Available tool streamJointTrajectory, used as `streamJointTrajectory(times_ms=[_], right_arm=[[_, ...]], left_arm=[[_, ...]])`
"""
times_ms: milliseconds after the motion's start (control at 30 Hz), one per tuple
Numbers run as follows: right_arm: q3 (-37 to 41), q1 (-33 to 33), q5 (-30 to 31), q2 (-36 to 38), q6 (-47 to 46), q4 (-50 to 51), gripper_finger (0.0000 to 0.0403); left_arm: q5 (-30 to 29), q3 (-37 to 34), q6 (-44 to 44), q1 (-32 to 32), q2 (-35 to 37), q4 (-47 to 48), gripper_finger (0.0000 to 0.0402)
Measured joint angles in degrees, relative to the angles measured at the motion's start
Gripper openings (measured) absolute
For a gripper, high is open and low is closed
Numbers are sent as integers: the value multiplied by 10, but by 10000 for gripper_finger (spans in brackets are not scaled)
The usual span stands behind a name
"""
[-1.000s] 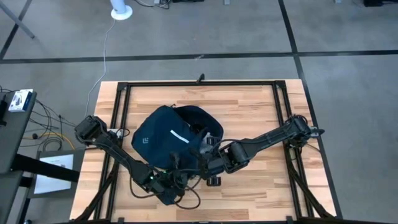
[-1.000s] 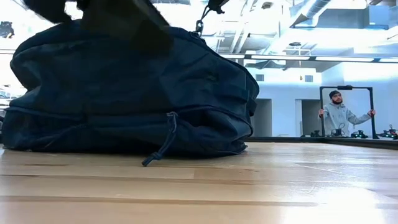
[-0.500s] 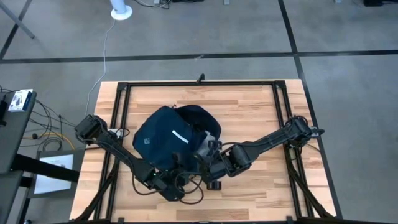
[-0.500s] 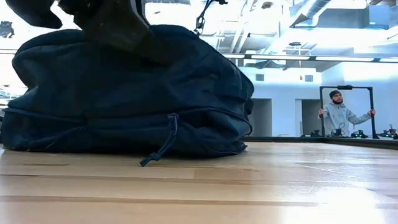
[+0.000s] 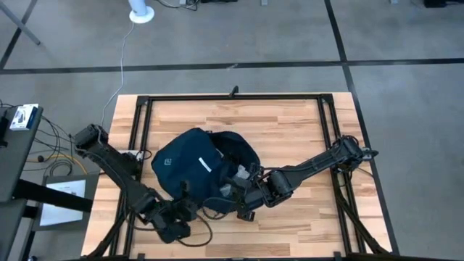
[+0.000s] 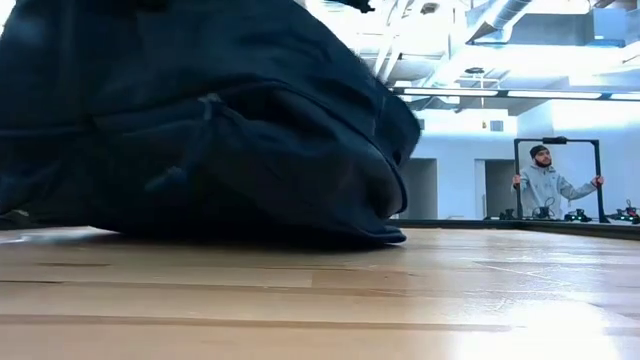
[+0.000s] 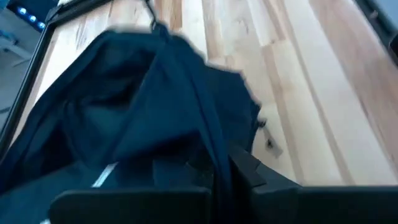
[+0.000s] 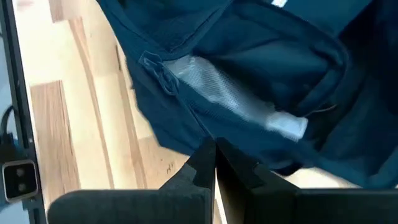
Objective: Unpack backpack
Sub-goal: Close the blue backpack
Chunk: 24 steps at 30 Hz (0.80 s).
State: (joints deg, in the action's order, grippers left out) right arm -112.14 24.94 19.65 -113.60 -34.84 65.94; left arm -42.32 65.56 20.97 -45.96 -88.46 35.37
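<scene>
We saw both end effectors, left and right, pinched on the backpack near the table's front edge; opposed pulling risked fabric slipping free.

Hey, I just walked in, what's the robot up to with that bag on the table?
Both arms are working on the backpack, which lies on the wooden table. The left gripper is at the bag's near edge, jaws shut on its fabric. The right gripper is at the open side, jaws shut. Something clear and crinkly shows in the opening. Nothing is out yet.
</scene>
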Motion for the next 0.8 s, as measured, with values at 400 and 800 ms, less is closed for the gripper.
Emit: streamJointTrajectory(times_ms=[400, 800], right_arm=[[1, 11, 35, 0, -9, -86, 0], [3, 30, 67, 0, 31, 51, 0]], left_arm=[[20, -2, 155, -60, 15, 212, 0], [8, -3, 240, -122, 81, 268, 0]])
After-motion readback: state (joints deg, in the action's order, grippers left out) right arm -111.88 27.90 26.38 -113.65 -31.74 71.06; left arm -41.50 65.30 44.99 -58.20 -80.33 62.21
